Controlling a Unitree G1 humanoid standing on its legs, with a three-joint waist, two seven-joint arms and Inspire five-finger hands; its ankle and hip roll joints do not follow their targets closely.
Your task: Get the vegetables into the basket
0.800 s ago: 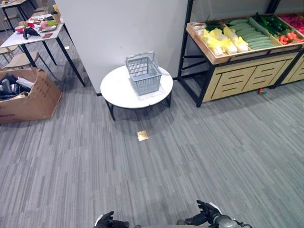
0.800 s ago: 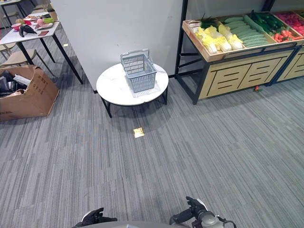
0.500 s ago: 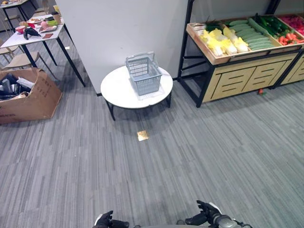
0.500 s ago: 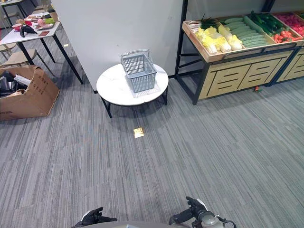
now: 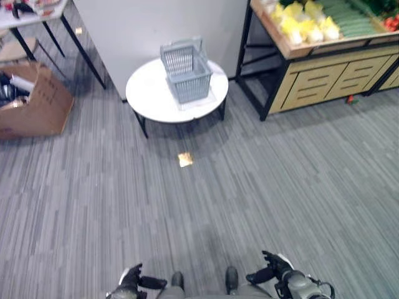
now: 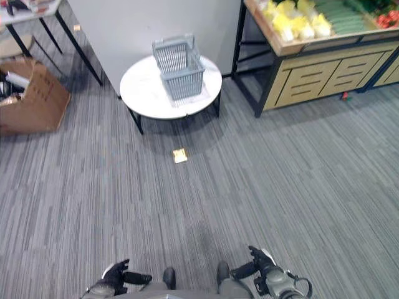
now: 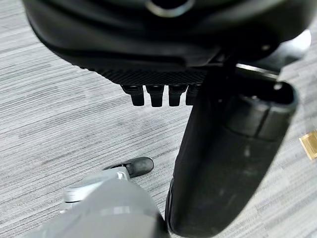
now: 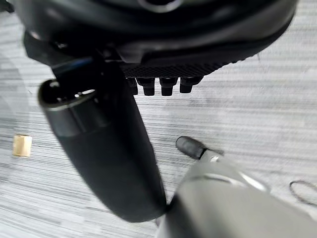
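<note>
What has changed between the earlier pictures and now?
The whole picture has shifted, so the camera moved; nothing else visibly did. The basket sits on the round table as before, vegetables remain on the shelf, and the left hand and right hand hang low, holding nothing.

No readable text, label, number or sign is being shown anywhere. Faint dark marks are being seen on the side of the cardboard box [image 5: 32, 111], but they are too blurred to be read.
</note>
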